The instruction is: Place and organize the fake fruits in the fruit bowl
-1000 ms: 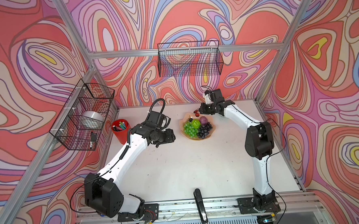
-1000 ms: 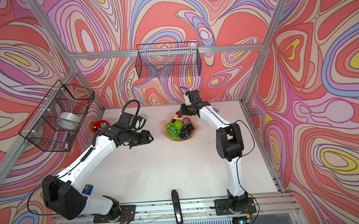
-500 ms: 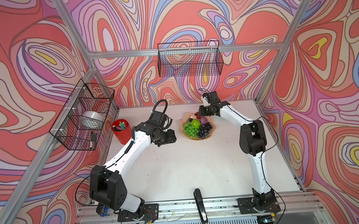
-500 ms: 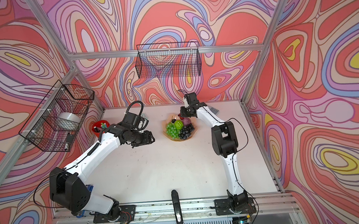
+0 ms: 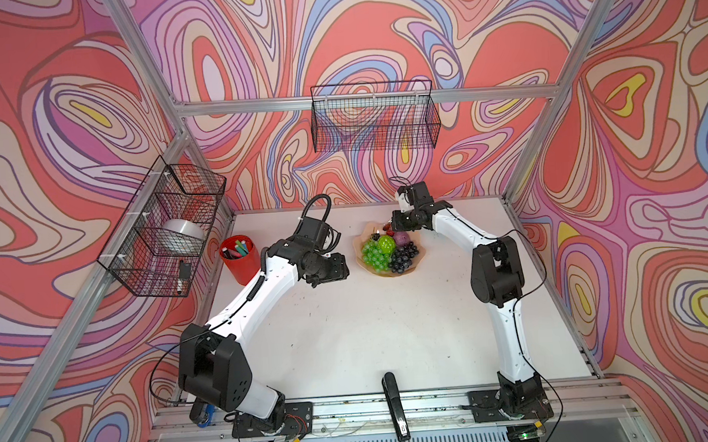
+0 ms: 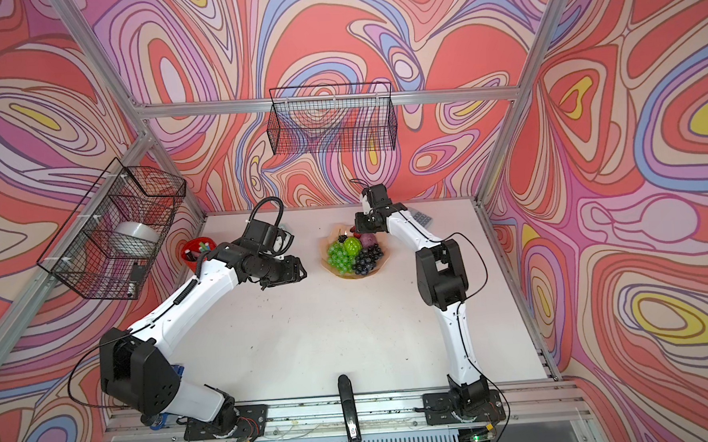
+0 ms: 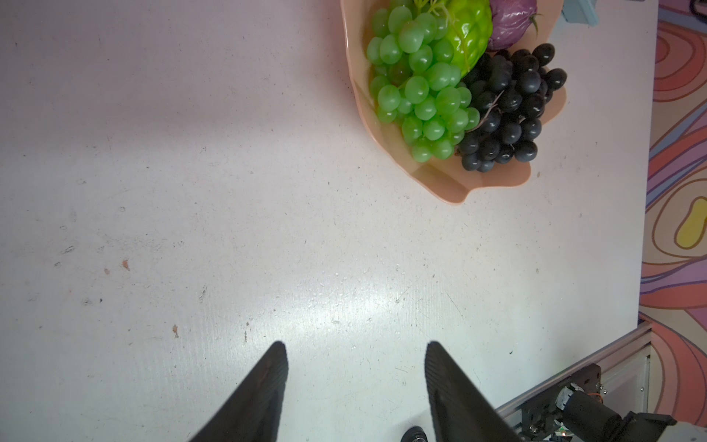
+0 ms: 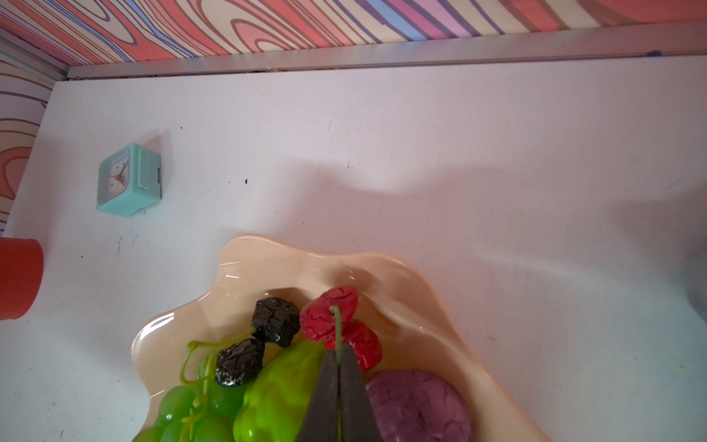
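The peach-pink fruit bowl [image 5: 388,271] [image 6: 349,273] stands at the table's back middle. It holds a green grape bunch [image 5: 373,254] [image 7: 421,92], a dark purple grape bunch [image 5: 404,257] [image 7: 505,103], a lime-green ball [image 5: 385,242] [image 8: 279,390], a mauve ball [image 5: 401,239] [image 8: 417,405] and a black berry pair [image 8: 275,319]. My right gripper [image 8: 338,350] [image 5: 395,228] is shut on the green stem of the red berry pair [image 8: 333,312], low over the bowl's far side. My left gripper [image 7: 355,344] [image 5: 340,266] stands open and empty above the table, left of the bowl.
A red cup of markers [image 5: 240,259] stands at the back left, and a teal clock [image 8: 128,180] lies to the back left of the bowl. A black stapler [image 5: 394,407] lies at the front edge. Wire baskets [image 5: 374,123] [image 5: 161,228] hang on the back and left walls.
My right gripper has come down a little toward the bowl's far side with the red berries, and that arm's elbow has shifted. The left gripper has barely moved.
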`<state>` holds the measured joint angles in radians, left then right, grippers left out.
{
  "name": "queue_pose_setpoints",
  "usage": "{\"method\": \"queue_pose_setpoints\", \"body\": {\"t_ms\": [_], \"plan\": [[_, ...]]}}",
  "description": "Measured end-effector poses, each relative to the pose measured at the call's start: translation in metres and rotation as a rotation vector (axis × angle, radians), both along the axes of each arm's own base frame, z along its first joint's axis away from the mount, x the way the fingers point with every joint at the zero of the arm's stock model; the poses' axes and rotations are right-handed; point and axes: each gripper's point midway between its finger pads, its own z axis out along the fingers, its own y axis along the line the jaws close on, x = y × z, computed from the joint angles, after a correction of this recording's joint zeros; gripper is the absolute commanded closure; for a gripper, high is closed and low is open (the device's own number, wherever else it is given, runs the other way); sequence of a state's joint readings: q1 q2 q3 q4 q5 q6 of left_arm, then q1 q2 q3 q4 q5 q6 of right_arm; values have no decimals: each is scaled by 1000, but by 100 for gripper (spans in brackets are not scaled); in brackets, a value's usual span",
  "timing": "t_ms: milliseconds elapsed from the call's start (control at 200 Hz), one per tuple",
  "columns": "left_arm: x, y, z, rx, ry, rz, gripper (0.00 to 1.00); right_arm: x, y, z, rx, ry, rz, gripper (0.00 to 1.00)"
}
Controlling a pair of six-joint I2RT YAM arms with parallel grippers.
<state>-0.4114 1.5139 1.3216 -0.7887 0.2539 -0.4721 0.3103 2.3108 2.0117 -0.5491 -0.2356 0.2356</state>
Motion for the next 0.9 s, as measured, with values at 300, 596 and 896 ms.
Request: {"method": "queue_pose_setpoints", "body": {"t_ms": [300,596,896], "plan": [[-1,0,2,-3,-6,0,37,-13,-7,4,-29,13,6,67],[-18,29,21,52,-102,74,2,-59,-37,87,-81,-120,-26,44],[-12,75,45,200,-274,187,0,-137,-79,147,-215,-292,-92,1]]}}
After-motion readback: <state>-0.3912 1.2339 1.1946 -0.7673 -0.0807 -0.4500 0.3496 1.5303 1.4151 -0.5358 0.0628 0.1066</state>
